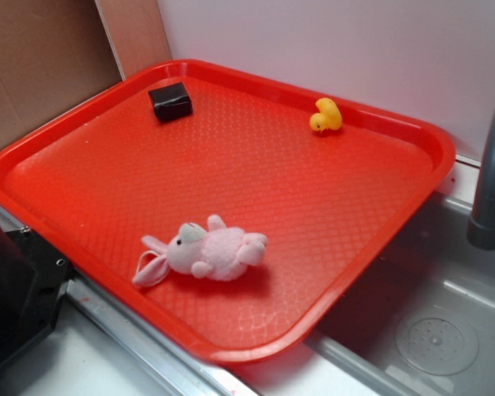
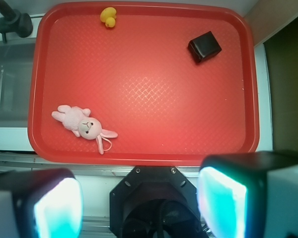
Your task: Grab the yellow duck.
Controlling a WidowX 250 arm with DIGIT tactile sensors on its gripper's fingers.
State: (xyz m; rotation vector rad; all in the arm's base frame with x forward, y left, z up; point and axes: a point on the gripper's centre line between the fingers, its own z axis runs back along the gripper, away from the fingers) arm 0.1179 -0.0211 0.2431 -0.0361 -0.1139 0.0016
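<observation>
Yellow duck (image 1: pixel 326 115) is seen at the far edge of the red tray (image 1: pixel 379 247), close against the rim, nothing touching it; in the wrist view it (image 2: pixel 108 17) is at the top edge, left of centre. Small black block (image 1: pixel 170 101) is set in the far left corner of the tray in the exterior view, well apart from the duck. Pink plush bunny (image 1: pixel 205 253) is laid on its side near the near rim, well apart from both.

Gripper (image 2: pixel 139 201) is held back from the tray, off its near edge; fingers (image 2: pixel 223 198) are spread wide, nothing between them. Tray is propped over a grey sink (image 1: pixel 445 322), faucet (image 1: pixel 493 173) on the right. Cardboard (image 1: pixel 41 58) is stood behind the left corner
</observation>
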